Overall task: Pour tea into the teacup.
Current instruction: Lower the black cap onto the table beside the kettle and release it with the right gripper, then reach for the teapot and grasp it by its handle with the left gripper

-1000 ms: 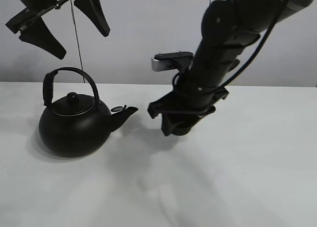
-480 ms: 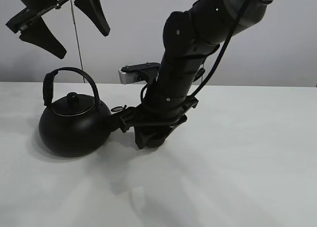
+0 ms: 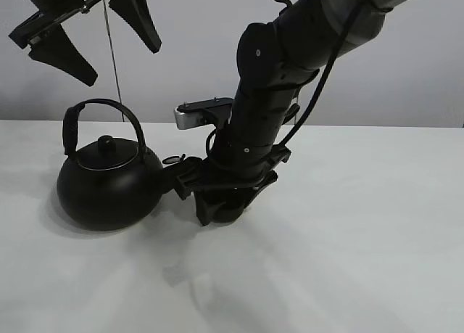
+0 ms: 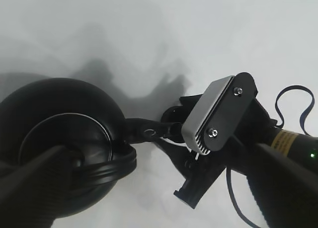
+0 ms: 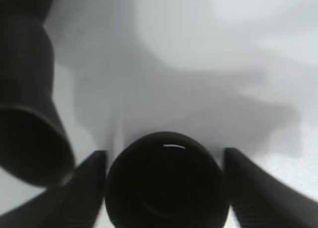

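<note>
I get bright, diffuse light on the white table (image 3: 377,231), with soft grey shadows spreading from the kettle (image 3: 109,191) and arm (image 3: 272,86) toward my high camera, one small glint on the cup (image 5: 166,188) rim, and a close, badly blurred right wrist view.

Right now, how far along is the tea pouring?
Done: the teacup is at the kettle spout. In hand: the right gripper holds it there. Left: the left gripper hangs open above the handle, the kettle stands upright, and nothing is pouring, so the pour itself remains.
</note>
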`<state>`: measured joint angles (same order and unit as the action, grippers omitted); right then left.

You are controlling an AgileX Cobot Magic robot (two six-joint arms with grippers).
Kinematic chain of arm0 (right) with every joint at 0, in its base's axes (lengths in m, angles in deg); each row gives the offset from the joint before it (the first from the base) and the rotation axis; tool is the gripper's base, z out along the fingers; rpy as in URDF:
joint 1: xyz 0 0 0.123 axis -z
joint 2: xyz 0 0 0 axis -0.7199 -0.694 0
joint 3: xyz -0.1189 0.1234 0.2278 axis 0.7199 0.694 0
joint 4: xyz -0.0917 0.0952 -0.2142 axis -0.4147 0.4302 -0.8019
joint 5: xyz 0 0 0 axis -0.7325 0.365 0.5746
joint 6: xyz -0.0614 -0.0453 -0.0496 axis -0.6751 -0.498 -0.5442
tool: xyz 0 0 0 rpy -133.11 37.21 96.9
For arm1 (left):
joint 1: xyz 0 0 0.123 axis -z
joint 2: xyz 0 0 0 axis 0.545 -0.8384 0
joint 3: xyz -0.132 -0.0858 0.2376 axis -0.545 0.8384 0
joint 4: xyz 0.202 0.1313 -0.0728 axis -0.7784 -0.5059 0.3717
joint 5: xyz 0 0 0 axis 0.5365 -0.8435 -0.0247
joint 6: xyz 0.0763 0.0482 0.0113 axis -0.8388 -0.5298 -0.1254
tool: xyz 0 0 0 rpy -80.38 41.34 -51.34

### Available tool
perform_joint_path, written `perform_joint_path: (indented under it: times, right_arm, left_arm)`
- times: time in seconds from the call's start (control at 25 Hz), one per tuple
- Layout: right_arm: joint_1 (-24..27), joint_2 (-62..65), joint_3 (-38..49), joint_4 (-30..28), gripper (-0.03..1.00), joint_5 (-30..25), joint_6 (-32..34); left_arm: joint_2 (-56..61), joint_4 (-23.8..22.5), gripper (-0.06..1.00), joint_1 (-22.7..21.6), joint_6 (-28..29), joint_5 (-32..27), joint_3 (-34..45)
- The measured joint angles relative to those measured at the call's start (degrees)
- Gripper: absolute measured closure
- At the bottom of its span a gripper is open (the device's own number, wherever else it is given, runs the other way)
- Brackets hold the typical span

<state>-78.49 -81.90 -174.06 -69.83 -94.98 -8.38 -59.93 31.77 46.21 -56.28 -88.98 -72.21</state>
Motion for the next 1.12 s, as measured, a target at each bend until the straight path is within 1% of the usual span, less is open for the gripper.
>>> perform_joint_path:
  times: [0.04,0.08,0.12,0.24,0.32,0.4,0.48,0.56,0.64,0.76,0.84,0.92,1.0,1.12]
  right_arm:
    - [0.00,0.17,0.00,0.04,0.40,-0.19,0.00]
    - [0.00,0.31,0.00,0.04,0.36,-0.50,0.00]
    - [0.00,0.63,0.00,0.04,0.34,-1.01,0.00]
    - [0.00,2.61,0.00,0.10,0.31,-2.04,0.00]
    - [0.36,5.06,0.00,-0.33,0.30,-4.90,0.07]
    - [1.78,7.54,0.00,-1.59,0.30,-8.58,0.39]
    - [5.51,9.92,0.00,-3.51,0.30,-12.23,0.85]
    - [10.82,12.22,0.00,-5.66,0.30,-14.61,1.10]
    - [18.12,14.17,0.00,-7.49,0.30,-16.57,1.32]
    - [28.92,16.65,0.00,-8.64,0.31,-20.47,1.32]
    - [34.38,18.08,0.00,-7.97,0.33,-24.40,1.26]
    - [37.75,19.65,0.00,-6.02,0.34,-29.54,0.54]
    - [38.62,22.31,0.53,-4.87,0.34,-33.09,0.24]
    - [38.61,30.02,4.99,-3.62,0.34,-34.05,1.20]
  left_arm:
    - [0.00,0.00,0.25,0.00,0.00,0.00,0.00]
    - [0.00,0.00,0.25,0.00,0.00,0.00,0.00]
    - [0.00,0.00,0.25,0.00,0.00,0.00,0.00]
    - [0.00,0.00,0.25,0.00,0.00,0.00,0.00]
    - [0.00,0.00,0.25,0.00,0.00,0.00,0.00]
    - [0.00,0.00,0.25,0.00,0.00,0.00,0.00]
    - [0.00,0.00,0.25,0.00,0.00,0.00,0.00]
    - [0.00,0.00,0.25,0.00,0.00,0.00,0.00]
    - [0.00,0.00,0.25,0.00,0.00,0.00,0.00]
    - [0.00,0.00,0.25,0.00,0.00,0.00,0.00]
    - [0.00,0.00,0.25,0.00,0.00,0.00,0.00]
    - [0.00,0.00,0.25,0.00,0.00,0.13,0.00]
    - [0.00,0.00,0.25,0.00,0.00,0.34,0.00]
    - [0.00,0.00,0.25,0.00,0.00,1.22,0.00]
